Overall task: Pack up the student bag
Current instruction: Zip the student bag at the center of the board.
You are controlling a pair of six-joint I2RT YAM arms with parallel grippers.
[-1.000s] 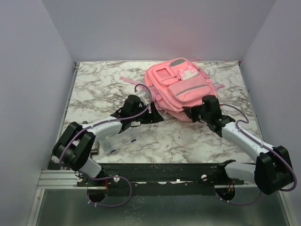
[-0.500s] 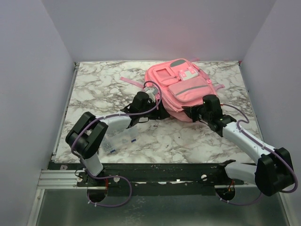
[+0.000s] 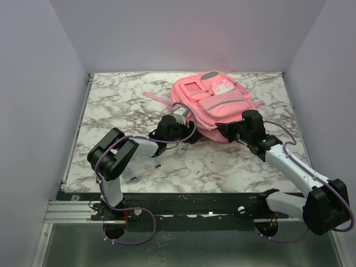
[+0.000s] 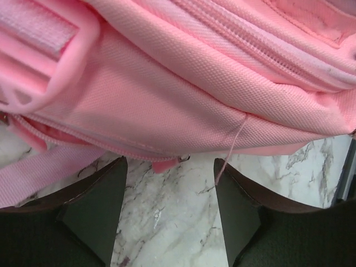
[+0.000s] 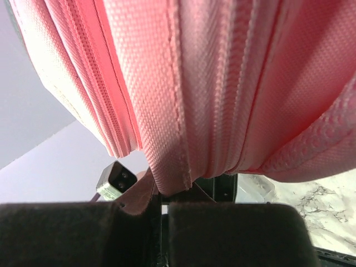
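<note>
The student bag point(image 3: 214, 105), a large pink backpack, lies flat at the back right of the marble table. My left gripper point(image 3: 189, 132) is open at the bag's near left edge. In the left wrist view it point(image 4: 169, 167) straddles bare marble just below the bag's lower seam point(image 4: 183, 111), where a small pink zipper tab point(image 4: 166, 164) hangs between the fingertips. My right gripper point(image 3: 227, 133) is at the bag's near edge. In the right wrist view it point(image 5: 164, 199) is shut on a fold of the bag's pink fabric point(image 5: 172, 167).
A clear plastic box point(image 3: 132, 168) lies on the table under my left forearm. A pink strap point(image 3: 154, 95) trails left from the bag. Grey walls close in the left, right and back sides of the table point(image 3: 111, 100).
My left gripper has moved right and forward a little along the bag's near left edge. The right gripper has stayed on the bag.
</note>
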